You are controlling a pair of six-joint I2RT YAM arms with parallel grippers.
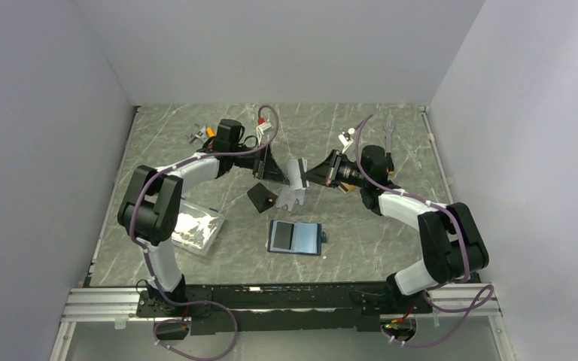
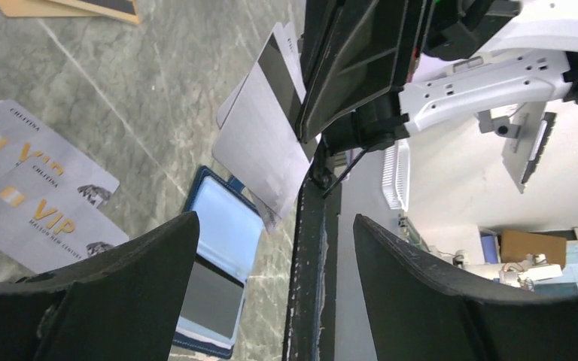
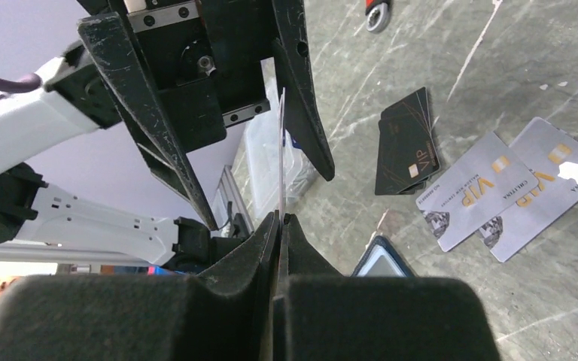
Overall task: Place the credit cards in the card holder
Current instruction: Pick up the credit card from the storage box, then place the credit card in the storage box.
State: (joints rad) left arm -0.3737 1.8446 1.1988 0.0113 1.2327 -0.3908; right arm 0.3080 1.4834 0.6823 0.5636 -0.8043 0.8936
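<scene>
My right gripper (image 3: pixel 279 219) is shut on the edge of a silver card with a black stripe (image 2: pixel 260 143), holding it upright above the table (image 1: pixel 296 170). My left gripper (image 2: pixel 275 219) faces it, open, with its fingers (image 3: pixel 150 113) on either side of the card and not clamping it. Below lies the open navy card holder (image 1: pixel 295 237), grey pockets up. Two silver VIP cards (image 3: pixel 489 192) overlap on the table, with a black card (image 3: pixel 406 143) beside them. A tan card (image 2: pixel 68 6) shows at the edge of the left wrist view.
A clear plastic box of small parts (image 1: pixel 196 226) stands at the left, beside the left arm. A wrench (image 1: pixel 390 135) and small loose parts (image 1: pixel 196 134) lie near the back wall. The table's front rail (image 1: pixel 286 297) runs below the card holder.
</scene>
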